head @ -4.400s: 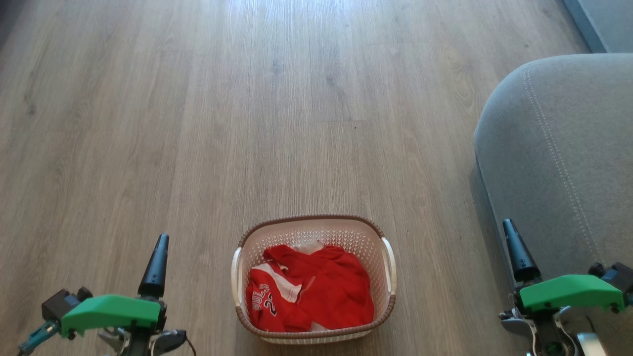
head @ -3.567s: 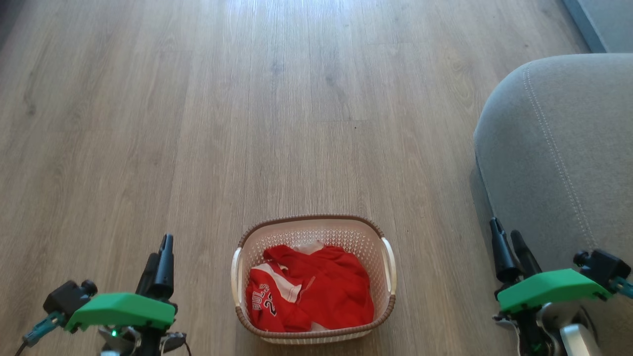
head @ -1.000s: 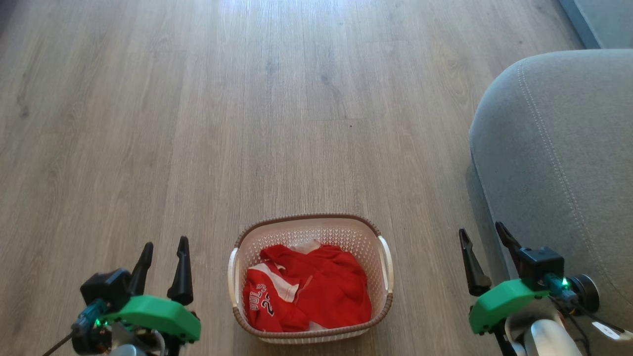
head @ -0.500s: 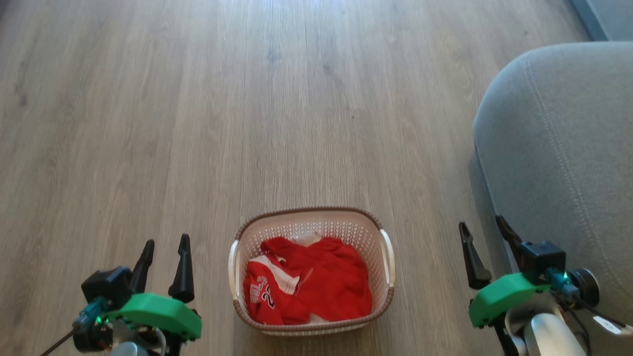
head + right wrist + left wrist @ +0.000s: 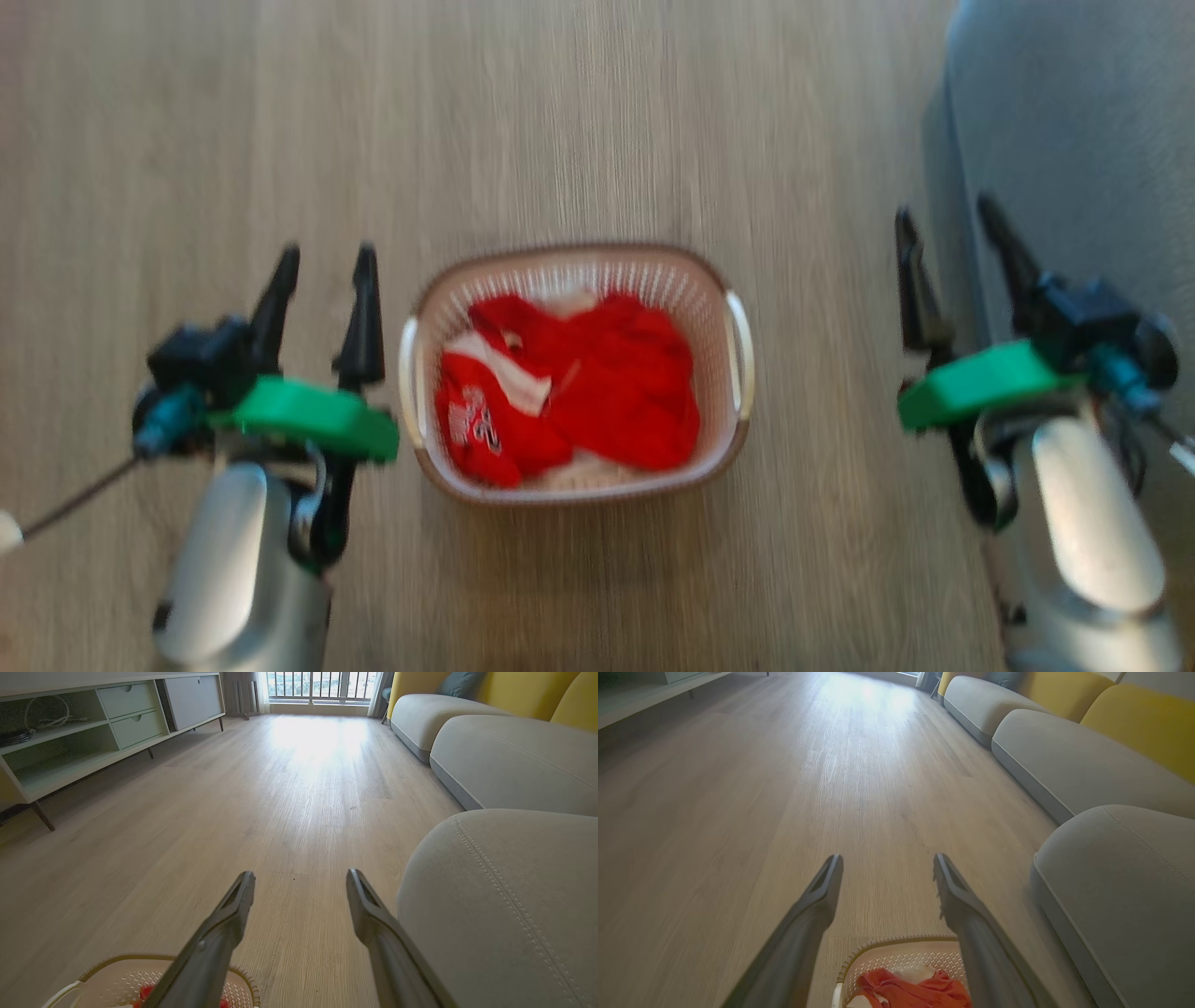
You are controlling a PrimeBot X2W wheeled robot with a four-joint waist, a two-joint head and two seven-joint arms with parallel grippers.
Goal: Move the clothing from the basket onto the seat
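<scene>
Head view, blurred: the basket (image 5: 571, 252) sits on the floor (image 5: 597, 112) and holds the red clothing (image 5: 597, 392), which carries what may be lettering, too smeared to read. The left gripper (image 5: 327, 252), spread, is at its 9 o'clock. The right gripper (image 5: 943, 210), likewise spread, is at 3 o'clock beside the seat (image 5: 1074, 121).
Left wrist view: the basket is cut off at 6 o'clock.
Right wrist view: a finger hides part of it, and a cabinet (image 5: 70, 732) stands at 10 o'clock.
</scene>
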